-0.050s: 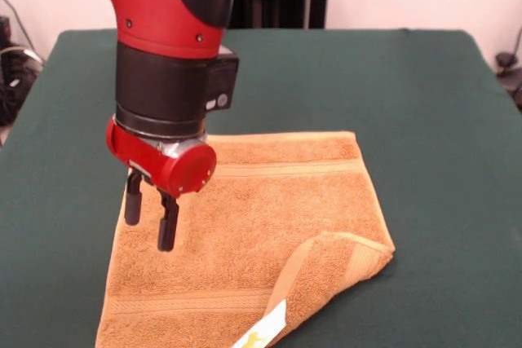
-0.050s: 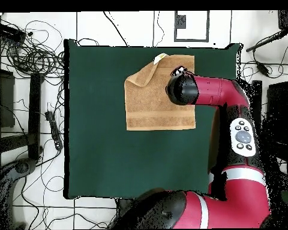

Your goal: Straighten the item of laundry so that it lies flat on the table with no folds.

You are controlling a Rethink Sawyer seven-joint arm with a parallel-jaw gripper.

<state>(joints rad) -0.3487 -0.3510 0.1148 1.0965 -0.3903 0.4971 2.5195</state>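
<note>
The item of laundry [image 1: 269, 209], an orange-tan towel, lies on the green table [image 1: 440, 103]. Its near right corner [image 1: 342, 262] is folded back over the towel, and a white tag [image 1: 265, 328] shows at the fold's near end. My gripper [image 1: 149, 231] points down over the towel's left edge, open, with its two black fingers [image 1: 168, 222] apart and nothing between them. The tips do not touch the cloth. From overhead, the towel [image 2: 155, 102] has its folded corner [image 2: 147, 70] at the upper left, and the arm's wrist [image 2: 183, 90] covers its right edge.
Green table [image 2: 98, 132] surface surrounds the towel, widest on the right in the front view. Cables [image 2: 32, 54] and stands lie on the floor beyond the table's left edge in the overhead view. The arm's red body [image 2: 230, 179] reaches in from the bottom right.
</note>
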